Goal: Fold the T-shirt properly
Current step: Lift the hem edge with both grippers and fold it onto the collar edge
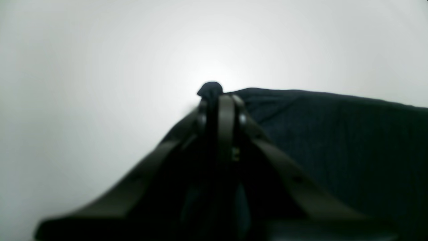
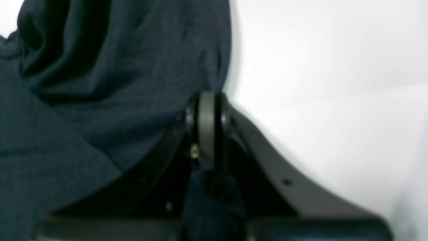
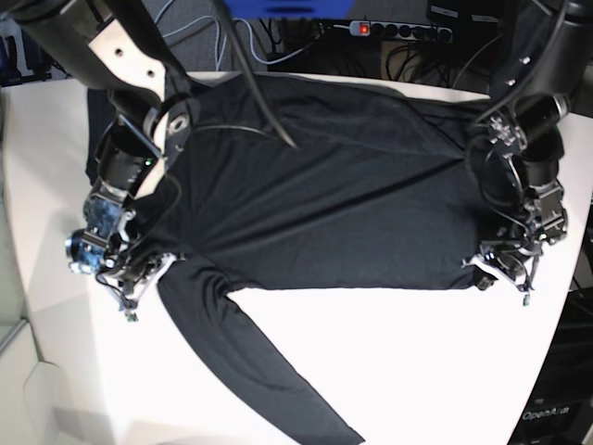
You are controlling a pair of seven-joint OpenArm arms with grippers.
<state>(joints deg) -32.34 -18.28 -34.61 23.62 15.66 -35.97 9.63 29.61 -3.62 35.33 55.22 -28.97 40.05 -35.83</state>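
The black T-shirt (image 3: pixel 352 185) lies spread flat on the white table (image 3: pixel 426 371), one long sleeve (image 3: pixel 269 371) trailing toward the near edge. At the shirt's near corner on the right of the base view, my left gripper (image 3: pixel 488 264) is shut on the cloth. In the left wrist view a small tuft of black fabric (image 1: pixel 210 88) pokes out past the closed left gripper (image 1: pixel 219 97). My right gripper (image 3: pixel 139 275) sits where the sleeve meets the body. In the right wrist view the right gripper (image 2: pixel 207 98) is shut, with T-shirt (image 2: pixel 100 83) cloth bunched between its fingers.
A power strip (image 3: pixel 398 30) and loose cables (image 3: pixel 195 19) lie beyond the table's far edge. Bare white table shows at the near right and along the left side. The table's edge runs close to both grippers.
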